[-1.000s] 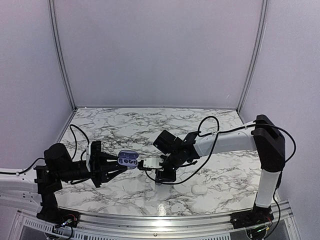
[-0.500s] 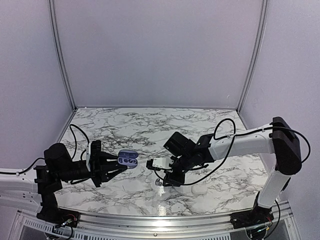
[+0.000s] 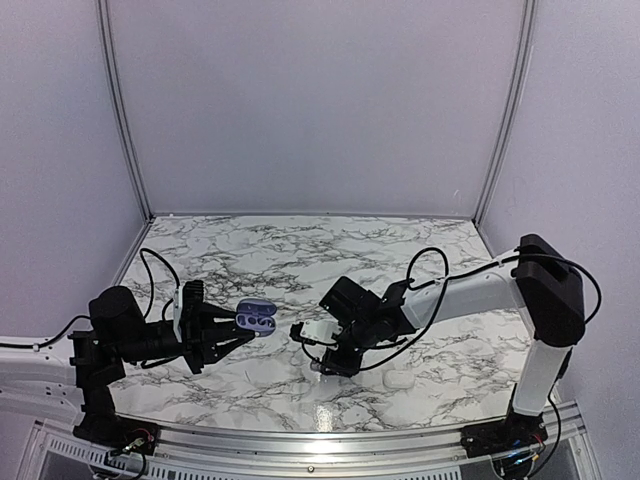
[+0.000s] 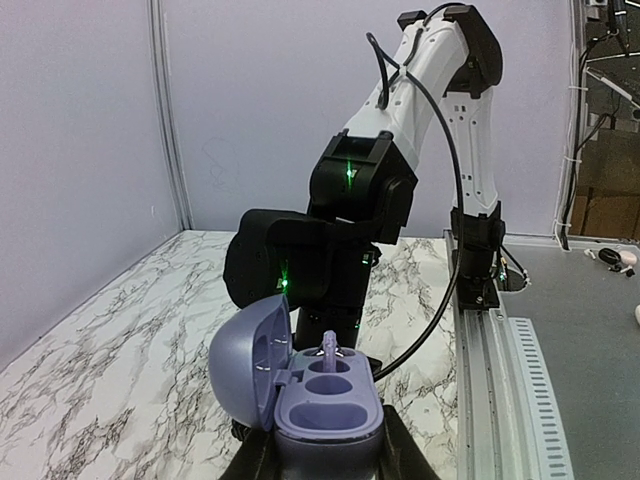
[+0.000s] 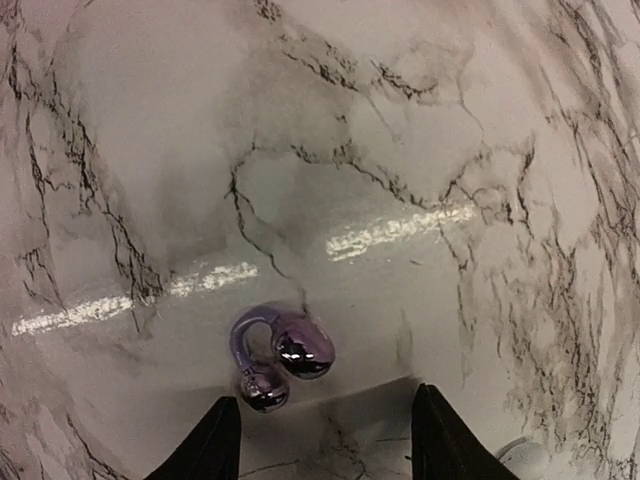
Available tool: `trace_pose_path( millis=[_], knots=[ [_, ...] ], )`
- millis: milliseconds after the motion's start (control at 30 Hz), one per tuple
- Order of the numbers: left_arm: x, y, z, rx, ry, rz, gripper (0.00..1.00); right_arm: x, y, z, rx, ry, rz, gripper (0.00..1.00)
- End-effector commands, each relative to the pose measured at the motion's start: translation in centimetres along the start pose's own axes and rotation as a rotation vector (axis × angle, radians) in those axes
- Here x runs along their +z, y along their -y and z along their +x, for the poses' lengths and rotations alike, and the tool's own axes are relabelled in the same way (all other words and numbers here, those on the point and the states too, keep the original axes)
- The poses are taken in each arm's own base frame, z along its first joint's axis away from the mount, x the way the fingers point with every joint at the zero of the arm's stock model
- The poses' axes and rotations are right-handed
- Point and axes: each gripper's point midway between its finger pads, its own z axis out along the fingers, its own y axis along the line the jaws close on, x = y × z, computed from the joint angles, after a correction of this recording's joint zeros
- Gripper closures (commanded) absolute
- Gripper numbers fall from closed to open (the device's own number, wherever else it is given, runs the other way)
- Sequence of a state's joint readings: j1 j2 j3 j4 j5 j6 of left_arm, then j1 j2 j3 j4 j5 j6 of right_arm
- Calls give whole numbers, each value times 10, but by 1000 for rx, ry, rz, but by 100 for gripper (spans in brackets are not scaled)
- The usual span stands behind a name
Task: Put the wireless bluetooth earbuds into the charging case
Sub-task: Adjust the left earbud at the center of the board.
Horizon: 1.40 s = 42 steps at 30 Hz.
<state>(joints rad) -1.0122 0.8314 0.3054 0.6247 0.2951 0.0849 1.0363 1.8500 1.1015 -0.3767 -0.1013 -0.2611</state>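
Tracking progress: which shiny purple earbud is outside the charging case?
The shiny purple earbud on the marble table in front of the right gripper; the other earbud sits in the open lilac case held by the left gripper.

Marbled white surface [image 3: 250, 250] is lying under everything, with glare streaking across its near part. Pale panel walls [image 3: 310, 100] are enclosing three sides, and metal uprights [image 3: 122, 100] are standing at the back corners. An aluminium rail [image 3: 300, 438] is running along the near edge. A small white pebble-shaped object [image 3: 400, 380] is sitting alone at front right.
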Motion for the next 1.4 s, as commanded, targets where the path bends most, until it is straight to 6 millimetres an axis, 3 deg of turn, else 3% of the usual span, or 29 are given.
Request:
trace_pose_path(
  millis=[0, 400, 567, 767, 900, 1133, 1367],
  knots=[
    [-1, -4, -13, 5, 46, -19, 100, 4, 20, -6, 55, 13, 76, 51],
    [-1, -6, -11, -2, 41, -30, 100, -4, 53, 3, 133, 35, 102, 54],
    [-2, -7, -11, 2, 42, -33, 100, -27, 24, -14, 27, 136, 23, 55],
    [0, -7, -10, 1, 38, -31, 100, -43, -11, -30, -127, 229, 1, 66],
    [0, -6, -11, -2, 41, -24, 100, -39, -16, -35, -161, 253, -15, 75],
    [0, -5, -12, -6, 43, -21, 100, -21, -10, -41, -170, 246, 11, 75],
    [-5, -6, -14, -8, 59, -33, 100, -1, -2, -34, -162, 192, 32, 76]
  ],
)
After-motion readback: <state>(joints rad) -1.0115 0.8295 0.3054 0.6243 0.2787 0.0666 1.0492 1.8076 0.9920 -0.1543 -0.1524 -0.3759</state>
